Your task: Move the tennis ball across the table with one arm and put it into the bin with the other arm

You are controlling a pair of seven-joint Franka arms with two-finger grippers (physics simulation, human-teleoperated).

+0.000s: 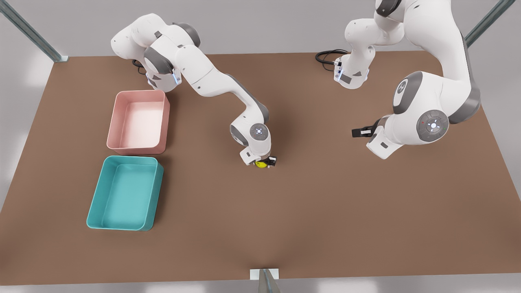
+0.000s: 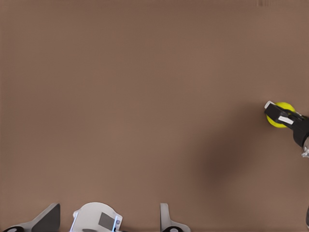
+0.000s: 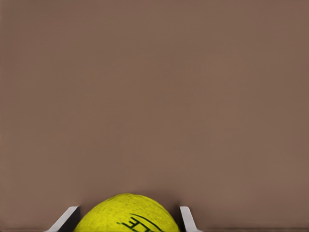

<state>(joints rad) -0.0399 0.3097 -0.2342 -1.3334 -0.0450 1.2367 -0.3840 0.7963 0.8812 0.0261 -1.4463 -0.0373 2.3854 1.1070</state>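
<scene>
From the front view I look down steeply from high above the near edge of the table (image 1: 285, 228), taking in the whole top and both arms. My right wrist camera sits very close, the tennis ball (image 3: 128, 215) swelling at the lower centre of its frame between the right gripper (image 3: 126, 218). My left wrist camera hangs farther back, probably facing across bare tabletop; the same ball (image 2: 280, 114) shows small at its right edge, with the left gripper (image 2: 104, 220) along the bottom. All three views share that ball
</scene>
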